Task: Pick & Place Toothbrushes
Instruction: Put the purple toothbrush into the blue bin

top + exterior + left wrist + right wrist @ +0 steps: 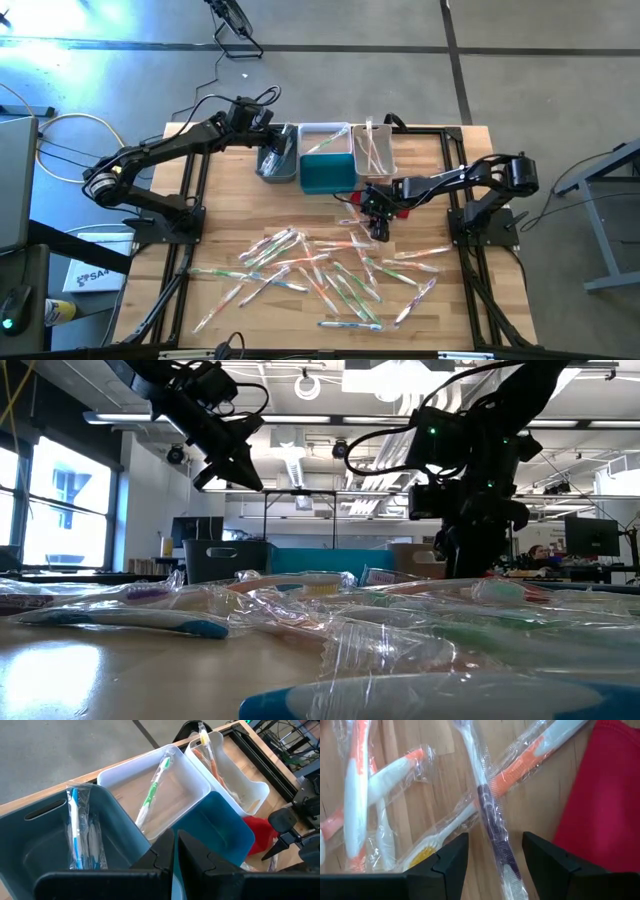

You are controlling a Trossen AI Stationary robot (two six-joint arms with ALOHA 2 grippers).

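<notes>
The right gripper (379, 232) hangs low over the table (455, 310), its fingers (447, 860) partly open with nothing between them yet. Directly below the gap lies a purple-handled toothbrush (492, 827) in a clear wrapper, running lengthwise between the two fingers. An orange-handled toothbrush (530, 757) crosses it at an angle. The red cloth (607, 795) lies just beside, to the right. The remaining toothbrushes (320, 275) are scattered across the near half of the table. The left gripper (272, 156) is closed and empty, held above the grey bin (277, 170) at the far side, beside the white bin (165, 790) and the teal bin (327, 173).
</notes>
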